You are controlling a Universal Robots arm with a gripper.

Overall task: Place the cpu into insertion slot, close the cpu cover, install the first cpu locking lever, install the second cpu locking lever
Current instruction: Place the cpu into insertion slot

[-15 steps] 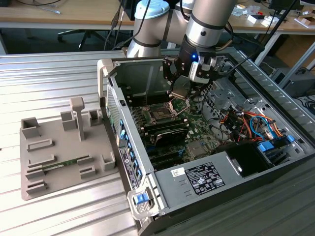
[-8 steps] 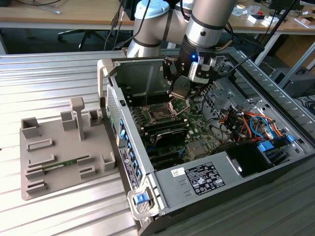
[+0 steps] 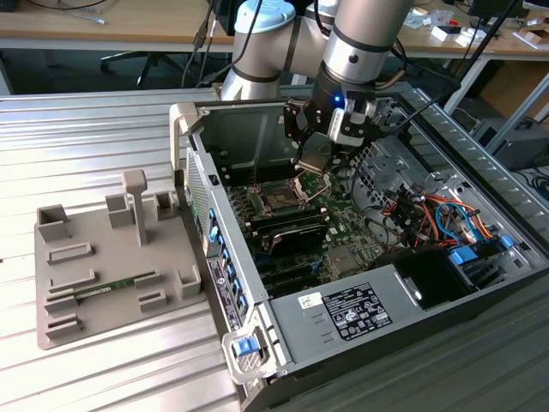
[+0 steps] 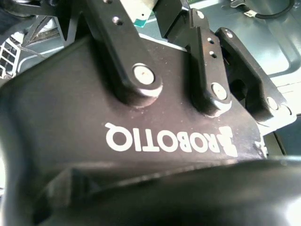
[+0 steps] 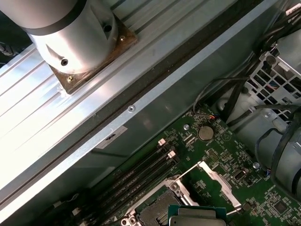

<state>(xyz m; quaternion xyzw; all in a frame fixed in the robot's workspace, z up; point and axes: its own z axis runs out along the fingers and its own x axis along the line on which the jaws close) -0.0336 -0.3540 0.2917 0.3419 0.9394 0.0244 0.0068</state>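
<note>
1. A ribbed metal table (image 3: 103, 129) is seen carrying everything in the exterior view.
2. An open computer case (image 3: 193, 137) is laid on its side on the table, with the green board exposed inside.
3. The robot arm (image 3: 360, 43) is reached down into the case from above.
4. A grey fixture tray (image 3: 60, 309) is set just beside the case, on the exterior view's left.
5. A grey box with a white label (image 3: 347, 313) is mounted at the near end of the case.
6. The gripper (image 3: 316, 156) is held above the board, its fingers half open around the cpu (image 3: 314, 161), which is carried tilted and clear of the board.
7. Long black memory slots (image 5: 141, 174) are seen beside the socket in the first wrist view.
8. The cpu cover (image 5: 221, 183) is swung open, its frame raised at one side of the socket.
9. The insertion slot (image 3: 279, 200) is left uncovered, its dark centre bare; the cpu is located just above and beside it, not seated.
10. In the second wrist view a pale edge of the cpu (image 4: 140, 10) is caught between the black fingers (image 4: 117, 28).
</note>
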